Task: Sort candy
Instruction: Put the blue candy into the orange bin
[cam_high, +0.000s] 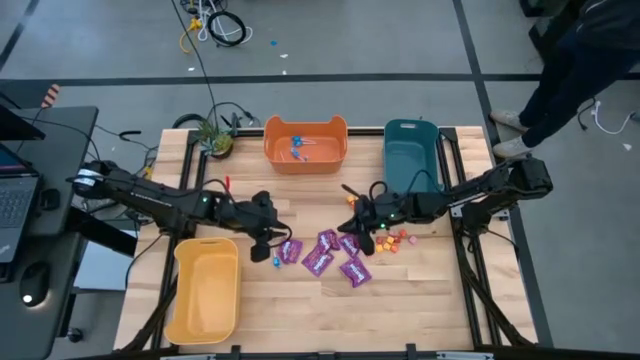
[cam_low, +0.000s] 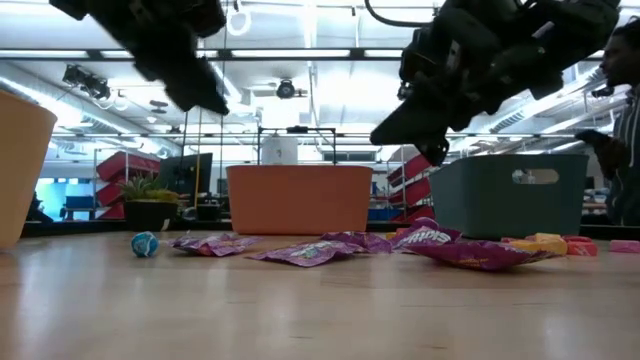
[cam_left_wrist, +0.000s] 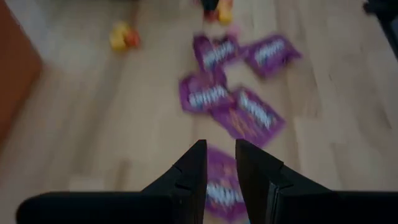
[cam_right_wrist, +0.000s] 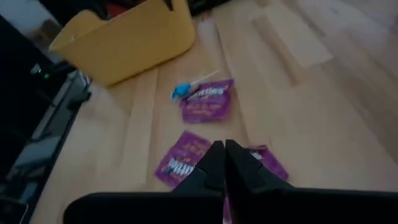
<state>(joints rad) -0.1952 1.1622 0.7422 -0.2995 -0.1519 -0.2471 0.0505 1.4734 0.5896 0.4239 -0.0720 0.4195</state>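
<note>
Several shiny purple packets (cam_high: 320, 258) lie flat in the middle of the table, also in the left wrist view (cam_left_wrist: 249, 115) and the right wrist view (cam_right_wrist: 208, 99). A blue lollipop (cam_high: 277, 260) lies at their left. Small orange, red and pink pieces (cam_high: 397, 240) lie at their right. My left gripper (cam_left_wrist: 221, 165) hovers above the leftmost packets, open, nothing between its fingers. My right gripper (cam_right_wrist: 224, 152) hangs shut above the packets' right side, touching nothing. In the low view both grippers (cam_low: 195, 85) (cam_low: 430, 140) stand clear of the table.
An orange bin (cam_high: 305, 143) with blue lollipops inside stands at the far middle, with a teal bin (cam_high: 413, 155) to its right. A yellow bin (cam_high: 205, 288) sits near left. A small plant (cam_high: 213, 135) stands at the far left. A person stands beyond the far right corner.
</note>
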